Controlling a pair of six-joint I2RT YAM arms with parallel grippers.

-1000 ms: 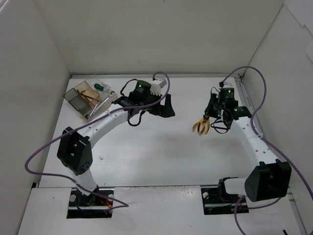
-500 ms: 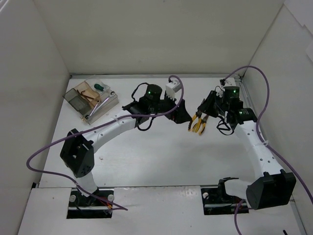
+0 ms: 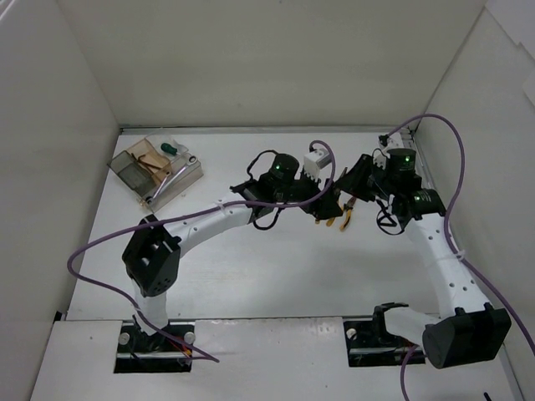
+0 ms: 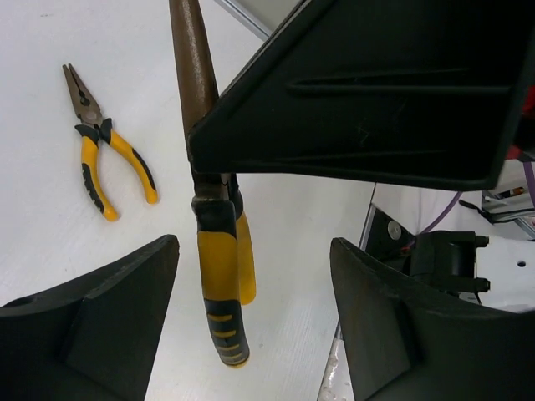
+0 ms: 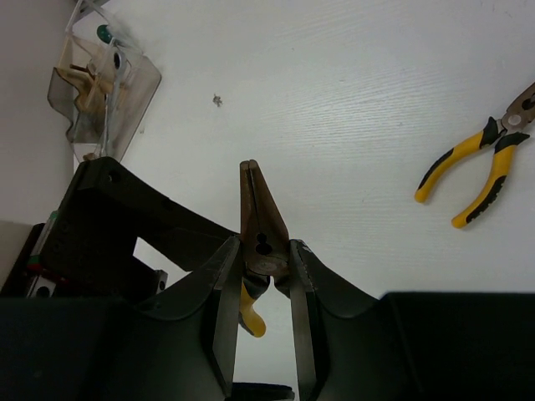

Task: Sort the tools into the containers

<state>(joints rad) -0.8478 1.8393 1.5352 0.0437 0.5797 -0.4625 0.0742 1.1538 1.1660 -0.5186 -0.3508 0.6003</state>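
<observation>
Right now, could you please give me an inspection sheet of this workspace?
Surface: white table, one small dark speck.
Job's things: containers at far left, holding a green-handled screwdriver and other tools; held pliers; second pliers lying loose on the table.
Clutter: nothing seen.
Grippers: right gripper shut on the held pliers' head; left gripper open, either side of their handles.
Cables: purple cables loop off both arms.
Surroundings: white walls on three sides.
</observation>
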